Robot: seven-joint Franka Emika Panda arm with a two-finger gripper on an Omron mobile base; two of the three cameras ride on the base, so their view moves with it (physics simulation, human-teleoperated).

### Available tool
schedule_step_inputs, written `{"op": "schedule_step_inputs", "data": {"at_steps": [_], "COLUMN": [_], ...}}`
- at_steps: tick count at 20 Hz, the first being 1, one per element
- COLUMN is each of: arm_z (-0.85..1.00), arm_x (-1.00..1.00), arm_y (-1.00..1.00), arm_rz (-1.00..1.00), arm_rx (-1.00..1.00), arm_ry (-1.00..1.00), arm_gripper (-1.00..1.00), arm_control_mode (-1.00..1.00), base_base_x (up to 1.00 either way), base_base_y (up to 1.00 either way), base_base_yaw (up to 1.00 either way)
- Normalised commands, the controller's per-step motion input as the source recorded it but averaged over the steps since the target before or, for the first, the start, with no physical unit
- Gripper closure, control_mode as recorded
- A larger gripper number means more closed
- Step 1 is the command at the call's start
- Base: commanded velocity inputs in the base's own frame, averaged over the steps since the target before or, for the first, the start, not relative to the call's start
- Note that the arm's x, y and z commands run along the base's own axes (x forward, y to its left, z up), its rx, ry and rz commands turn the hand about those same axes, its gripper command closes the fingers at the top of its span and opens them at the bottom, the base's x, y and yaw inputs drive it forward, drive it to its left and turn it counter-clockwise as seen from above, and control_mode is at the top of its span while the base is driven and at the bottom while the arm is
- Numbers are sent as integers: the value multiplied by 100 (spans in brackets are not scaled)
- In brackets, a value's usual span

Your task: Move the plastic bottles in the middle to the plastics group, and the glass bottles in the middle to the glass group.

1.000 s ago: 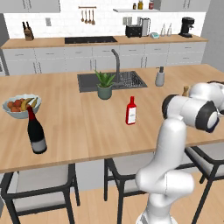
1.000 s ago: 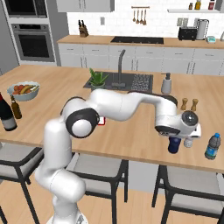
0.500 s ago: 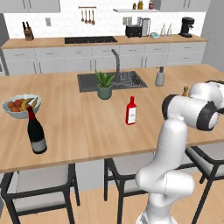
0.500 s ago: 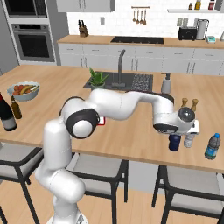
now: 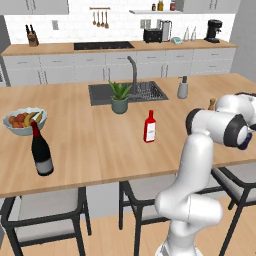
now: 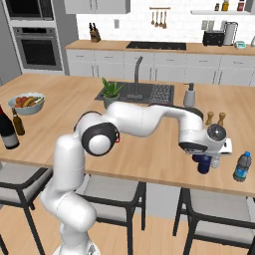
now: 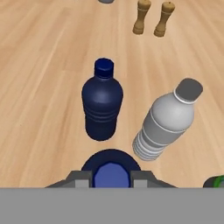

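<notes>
My gripper (image 7: pixel 111 178) is shut on a navy-blue plastic bottle (image 7: pixel 111 162), which I see from above between the fingertips (image 7: pixel 79 178). Just beyond it a second navy plastic bottle (image 7: pixel 102 106) stands upright. To its right stands the pale grey bottle of the plastics group (image 7: pixel 168 120). In the right base view the gripper (image 6: pixel 203 160) hangs over these bottles (image 6: pixel 203 165) at the island's front right. The red glass bottle (image 5: pixel 149 127) stands mid-counter. The dark wine bottle of the glass group (image 5: pixel 41 150) stands at the far left.
Two wooden pepper mills (image 7: pixel 152 17) stand behind the bottles. A blue water bottle (image 6: pixel 241 167) is near the right front edge. A fruit bowl (image 5: pixel 24 120), a potted plant (image 5: pixel 119 96), a sink and a soap dispenser (image 5: pixel 183 88) sit further back.
The hand has crept slightly to the right, toward the grey bottle, with the navy bottle between its fingers. Nothing else has moved.
</notes>
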Motion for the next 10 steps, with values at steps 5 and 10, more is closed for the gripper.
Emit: {"op": "schedule_step_inputs", "data": {"at_steps": [5,10], "arm_z": [-19,-21], "arm_x": [0,0], "arm_y": [-8,0], "arm_rz": [0,0], "arm_rx": [4,2], "arm_ry": [0,0], "arm_gripper": [100,100], "arm_control_mode": [-100,-100], "base_base_x": [0,0], "base_base_y": [0,0], "base_base_yaw": [0,0]}}
